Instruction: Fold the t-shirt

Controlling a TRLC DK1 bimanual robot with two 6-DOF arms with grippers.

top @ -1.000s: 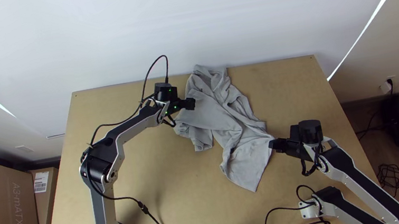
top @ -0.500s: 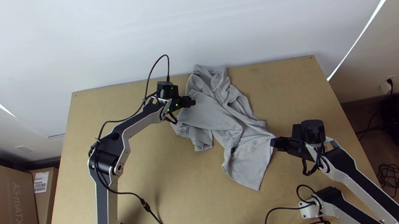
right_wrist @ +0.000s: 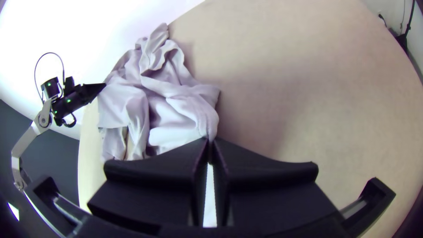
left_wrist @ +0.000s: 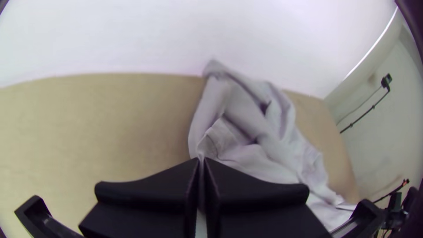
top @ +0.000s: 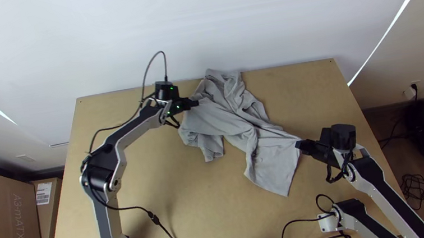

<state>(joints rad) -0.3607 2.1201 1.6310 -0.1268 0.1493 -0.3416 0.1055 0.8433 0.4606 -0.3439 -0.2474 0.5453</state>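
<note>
The left claw (top: 195,103) is pinching a bit of the shirt (top: 232,121) at its left side, nearly pressed together around the cloth. From there the shirt lies bunched across the worktop (top: 176,215), its top end at the far edge, with a crumpled flap just below the left claw and deep creases running down the middle. Toward the right it flattens into a smoother panel, one point of it facing the near edge. The right claw (top: 300,145) is pinching the outer edge of that panel, also nearly pressed together.
</note>
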